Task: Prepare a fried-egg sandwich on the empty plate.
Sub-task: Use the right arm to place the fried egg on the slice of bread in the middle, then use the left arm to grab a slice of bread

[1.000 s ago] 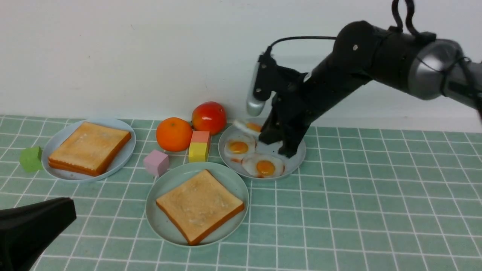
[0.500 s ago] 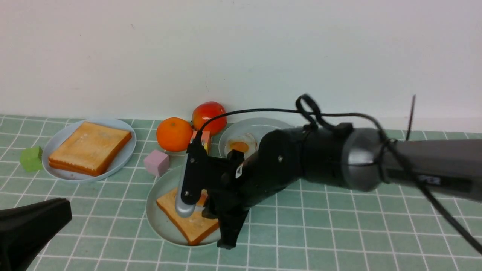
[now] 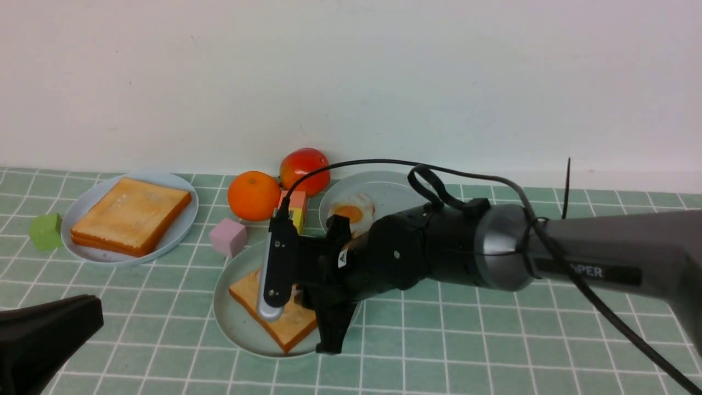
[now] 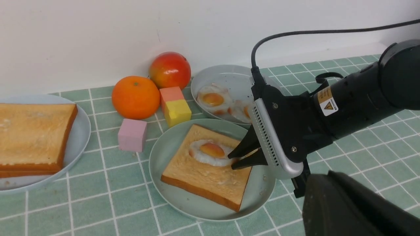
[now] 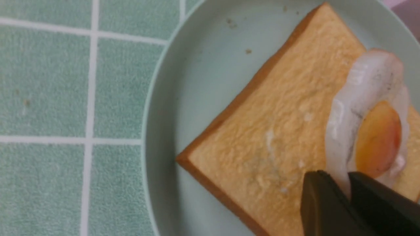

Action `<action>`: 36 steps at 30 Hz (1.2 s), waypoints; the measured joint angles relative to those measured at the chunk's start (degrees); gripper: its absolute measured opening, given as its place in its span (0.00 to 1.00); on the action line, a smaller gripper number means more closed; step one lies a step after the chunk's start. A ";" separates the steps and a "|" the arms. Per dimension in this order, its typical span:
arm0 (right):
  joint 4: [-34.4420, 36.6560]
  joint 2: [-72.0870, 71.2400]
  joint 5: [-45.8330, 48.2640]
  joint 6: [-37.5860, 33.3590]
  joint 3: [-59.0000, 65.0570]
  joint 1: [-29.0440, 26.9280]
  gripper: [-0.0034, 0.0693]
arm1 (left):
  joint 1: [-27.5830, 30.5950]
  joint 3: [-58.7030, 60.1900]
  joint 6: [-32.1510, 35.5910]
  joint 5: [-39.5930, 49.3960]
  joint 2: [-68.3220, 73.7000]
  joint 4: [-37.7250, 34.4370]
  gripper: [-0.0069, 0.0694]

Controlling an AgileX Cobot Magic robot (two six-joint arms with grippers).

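The fried egg (image 4: 210,151) lies on the toast slice (image 4: 203,173), which sits on the mint-green plate (image 4: 183,205) at the front middle of the tiled table (image 3: 493,329). The right gripper (image 4: 233,162) is low over the toast, its two black fingertips pinching the egg's white rim. Two stacked toast slices rest on a blue-grey plate (image 3: 181,230) at the left rear. Another blue-grey plate (image 4: 229,73) behind holds two other eggs (image 4: 213,98), near an orange (image 4: 135,97) and a red fruit (image 4: 170,69). The left gripper (image 3: 82,321), jaws closed, hangs at the near left.
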 joint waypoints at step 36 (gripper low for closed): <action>-12.64 -63.05 55.50 53.56 10.57 0.00 0.03 | 32.43 -38.93 29.45 13.50 68.39 -24.49 0.07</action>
